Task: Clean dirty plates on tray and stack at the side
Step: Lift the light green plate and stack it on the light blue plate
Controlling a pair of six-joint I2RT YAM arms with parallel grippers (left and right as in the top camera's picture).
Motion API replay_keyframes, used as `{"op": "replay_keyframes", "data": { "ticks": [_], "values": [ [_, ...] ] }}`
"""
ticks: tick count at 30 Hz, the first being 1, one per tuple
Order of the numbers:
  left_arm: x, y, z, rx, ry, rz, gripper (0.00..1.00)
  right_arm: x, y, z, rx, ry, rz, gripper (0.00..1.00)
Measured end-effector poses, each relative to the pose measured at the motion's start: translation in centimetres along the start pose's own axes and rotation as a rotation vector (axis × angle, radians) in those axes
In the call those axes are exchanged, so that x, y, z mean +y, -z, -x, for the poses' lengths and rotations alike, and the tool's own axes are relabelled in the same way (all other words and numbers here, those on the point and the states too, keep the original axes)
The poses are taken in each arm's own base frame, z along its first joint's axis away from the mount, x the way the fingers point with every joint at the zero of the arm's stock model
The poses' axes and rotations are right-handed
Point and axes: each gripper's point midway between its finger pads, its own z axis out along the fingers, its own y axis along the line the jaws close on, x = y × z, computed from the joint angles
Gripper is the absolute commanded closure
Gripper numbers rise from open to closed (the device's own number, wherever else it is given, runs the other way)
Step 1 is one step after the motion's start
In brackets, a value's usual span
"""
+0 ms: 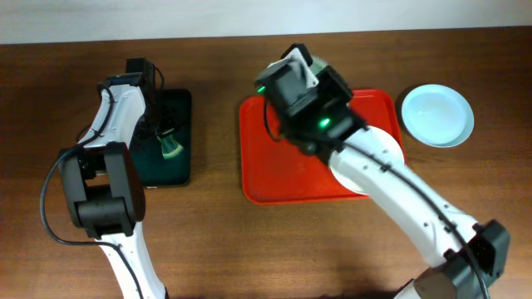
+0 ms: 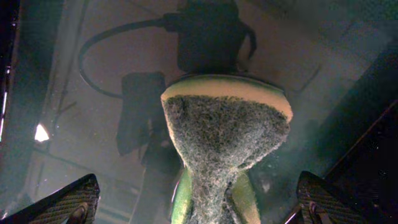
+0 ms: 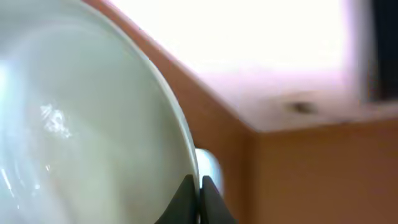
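The red tray (image 1: 266, 170) lies at the table's middle. My right gripper (image 3: 200, 190) is shut on the rim of the mint green plate (image 3: 81, 124) and holds it tilted up over the tray's far left part; the gripper (image 1: 293, 73) hides most of it from overhead. A white plate (image 1: 392, 143) lies on the tray's right side, partly under my right arm. A pale blue plate (image 1: 437, 115) lies on the table to the right of the tray. My left gripper (image 2: 202, 202) is open with its fingers on either side of a green sponge (image 2: 224, 137), not touching it.
A smaller black tray (image 1: 179, 170) lies at the left, with the sponge (image 1: 170, 149) and my left gripper (image 1: 165, 133) on it. The far table edge runs along the top of the overhead view.
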Motion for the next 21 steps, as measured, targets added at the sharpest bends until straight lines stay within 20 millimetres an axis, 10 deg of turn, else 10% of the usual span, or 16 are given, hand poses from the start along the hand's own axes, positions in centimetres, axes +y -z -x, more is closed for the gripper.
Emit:
{"op": "replay_keyframes", "data": {
  "ticks": [4, 7, 11, 18, 21],
  "values": [
    [0.0, 0.0, 0.0, 0.0, 0.0, -0.001, 0.01, 0.7, -12.6, -7.0, 0.193, -0.528, 0.43, 0.96],
    [-0.1, 0.0, 0.0, 0.001, 0.0, -0.003, 0.01, -2.3, -21.7, -20.2, 0.468, -1.037, 0.568, 0.96],
    [-0.1, 0.0, 0.0, 0.001, 0.0, -0.003, 0.01, -7.0, -24.8, -31.9, 0.558, -1.447, 0.57, 0.96],
    [-0.1, 0.0, 0.0, 0.001, 0.0, -0.003, 0.01, -9.6, -26.0, -35.9, 0.569, -1.515, 0.413, 0.95],
    [-0.1, 0.0, 0.0, 0.001, 0.0, -0.003, 0.01, -8.9, -26.0, -35.6, 0.605, -1.478, 0.389, 0.79]
  ]
}}
